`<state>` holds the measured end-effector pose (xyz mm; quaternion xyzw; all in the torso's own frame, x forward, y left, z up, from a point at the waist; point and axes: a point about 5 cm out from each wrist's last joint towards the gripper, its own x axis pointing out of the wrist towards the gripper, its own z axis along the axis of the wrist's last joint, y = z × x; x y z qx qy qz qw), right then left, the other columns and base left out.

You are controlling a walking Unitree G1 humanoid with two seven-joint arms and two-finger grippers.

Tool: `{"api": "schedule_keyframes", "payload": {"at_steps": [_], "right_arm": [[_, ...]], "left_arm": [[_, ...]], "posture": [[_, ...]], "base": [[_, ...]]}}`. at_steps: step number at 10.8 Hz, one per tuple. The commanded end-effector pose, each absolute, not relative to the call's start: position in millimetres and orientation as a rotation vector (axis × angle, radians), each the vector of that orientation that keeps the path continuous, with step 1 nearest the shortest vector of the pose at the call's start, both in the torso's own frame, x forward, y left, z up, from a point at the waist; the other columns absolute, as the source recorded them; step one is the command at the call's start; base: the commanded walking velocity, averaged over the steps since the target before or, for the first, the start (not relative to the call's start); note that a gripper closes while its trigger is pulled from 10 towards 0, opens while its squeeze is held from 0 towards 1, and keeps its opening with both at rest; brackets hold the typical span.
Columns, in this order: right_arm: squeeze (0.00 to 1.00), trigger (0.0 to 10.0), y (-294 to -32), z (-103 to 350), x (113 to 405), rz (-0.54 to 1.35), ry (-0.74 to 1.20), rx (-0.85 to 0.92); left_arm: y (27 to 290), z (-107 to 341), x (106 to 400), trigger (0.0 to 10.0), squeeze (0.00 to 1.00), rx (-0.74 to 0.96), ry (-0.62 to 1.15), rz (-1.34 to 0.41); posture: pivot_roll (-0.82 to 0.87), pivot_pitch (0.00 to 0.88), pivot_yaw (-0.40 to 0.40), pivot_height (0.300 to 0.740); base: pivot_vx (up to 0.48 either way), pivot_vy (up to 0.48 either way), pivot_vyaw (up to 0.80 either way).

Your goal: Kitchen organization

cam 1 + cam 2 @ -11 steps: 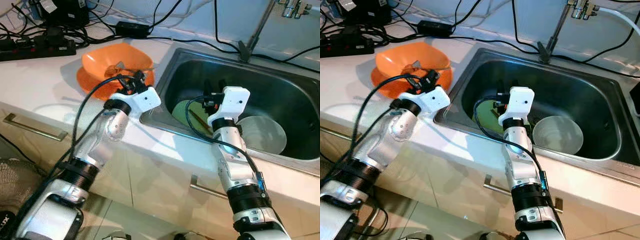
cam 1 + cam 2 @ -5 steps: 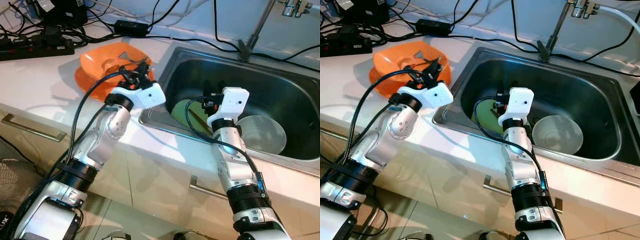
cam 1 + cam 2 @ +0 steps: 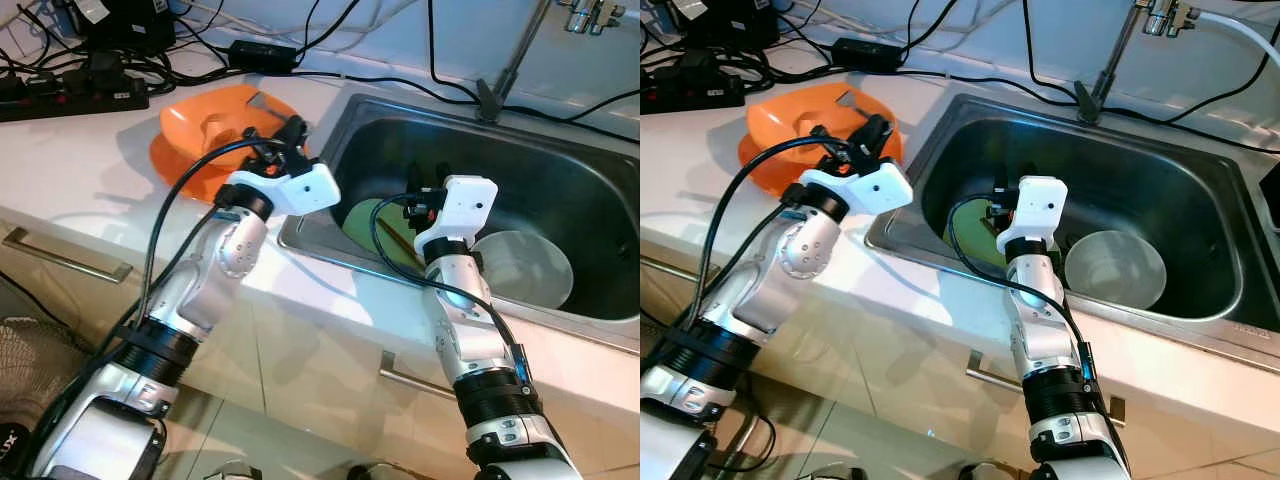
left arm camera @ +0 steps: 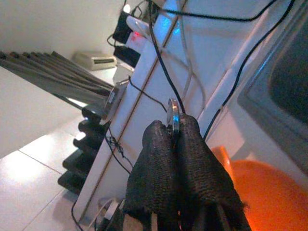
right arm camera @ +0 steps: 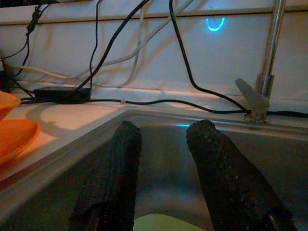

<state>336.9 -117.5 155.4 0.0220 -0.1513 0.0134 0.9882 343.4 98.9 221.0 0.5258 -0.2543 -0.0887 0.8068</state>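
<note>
Orange bowls [image 3: 205, 130] sit stacked on the white counter [image 3: 90, 170], just beside the sink [image 3: 520, 130]. The left gripper [image 4: 172, 126] hovers over them, jaws pinching a thin metal utensil [image 4: 173, 111] — probably a spoon handle. The right gripper [image 5: 163, 144] hangs inside the sink above the green plate [image 3: 372, 225], jaws spread and empty; a white bowl [image 3: 525, 268] lies near. Recommended: keep the pinch firm, lift the utensil straight up clear of the bowl rim — then carry it across without snagging the cables [image 3: 300, 75].
</note>
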Motion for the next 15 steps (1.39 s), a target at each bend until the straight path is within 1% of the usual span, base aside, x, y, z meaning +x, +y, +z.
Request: {"api": "schedule_keyframes", "payload": {"at_steps": [1, 2, 3, 4, 5, 6, 7, 8, 9, 10, 12, 13, 15], "right_arm": [[0.0, 10.0, -119, 158, 340, 0.019, -0.299, 0.037], [0.0, 10.0, -119, 157, 340, 0.019, -0.299, 0.038], [0.0, 10.0, -118, 157, 339, 0.022, -0.3, 0.039], [0.0, 10.0, -118, 157, 339, 0.022, -0.3, 0.04], [0.0, 10.0, -118, 157, 339, 0.023, -0.301, 0.039], [0.0, 10.0, -116, 158, 339, 0.029, -0.302, 0.037], [0.0, 10.0, -115, 158, 339, 0.037, -0.305, 0.031], [1.0, 10.0, -112, 160, 339, 0.061, -0.321, 0.031], [1.0, 10.0, -111, 162, 338, 0.069, -0.336, 0.006], [1.0, 10.0, -110, 165, 337, 0.105, -0.365, -0.052], [1.0, 10.0, -110, 167, 336, 0.141, -0.396, -0.155], [1.0, 10.0, -110, 166, 336, 0.143, -0.395, -0.176], [1.0, 10.0, -103, 165, 334, 0.164, -0.408, -0.212]], "left_arm": [[87, 231, 340, 10.0, 0.0, 1.071, -0.613, -0.22], [79, 232, 336, 10.0, 0.0, 1.049, -0.644, -0.269], [65, 232, 330, 10.0, 0.0, 0.998, -0.688, -0.328], [58, 235, 324, 10.0, 0.0, 0.951, -0.726, -0.361], [54, 241, 320, 10.0, 0.0, 0.858, -0.763, -0.386], [51, 251, 315, 10.0, 0.0, 0.693, -0.782, -0.415], [49, 254, 315, 10.0, 0.0, 0.589, -0.762, -0.448], [45, 248, 317, 10.0, 0.0, 0.384, -0.675, -0.537], [45, 248, 315, 10.0, 0.0, 0.212, -0.624, -0.563], [53, 253, 316, 10.0, 0.0, -0.038, -0.568, -0.567], [66, 255, 321, 10.0, 0.0, -0.185, -0.532, -0.563], [71, 257, 320, 10.0, 0.0, -0.273, -0.511, -0.598], [71, 257, 318, 10.0, 0.0, -0.325, -0.476, -0.656]], "posture": [[0.06, 0.069, -0.075, 0.74], [0.06, 0.07, -0.075, 0.74], [0.06, 0.07, -0.075, 0.74], [0.06, 0.07, -0.075, 0.74], [0.06, 0.069, -0.075, 0.74], [0.06, 0.069, -0.075, 0.74], [0.06, 0.068, -0.075, 0.74], [0.06, 0.068, -0.074, 0.74], [0.06, 0.068, -0.073, 0.74], [0.06, 0.067, -0.071, 0.74], [0.06, 0.067, -0.068, 0.74], [0.06, 0.068, -0.066, 0.74], [0.06, 0.064, -0.059, 0.74]], "base": [[0.0, 0.0, 0.0], [0.0, 0.0, 0.0], [0.0, 0.0, 0.0], [0.0, 0.0, 0.0], [0.0, 0.0, 0.0], [0.0, 0.0, 0.0], [0.0, 0.0, 0.0], [0.0, 0.0, 0.0], [0.0, 0.0, 0.0], [0.0, 0.0, 0.0], [0.0, 0.0, 0.0], [0.0, 0.0, 0.0], [0.0, 0.0, 0.0]]}}
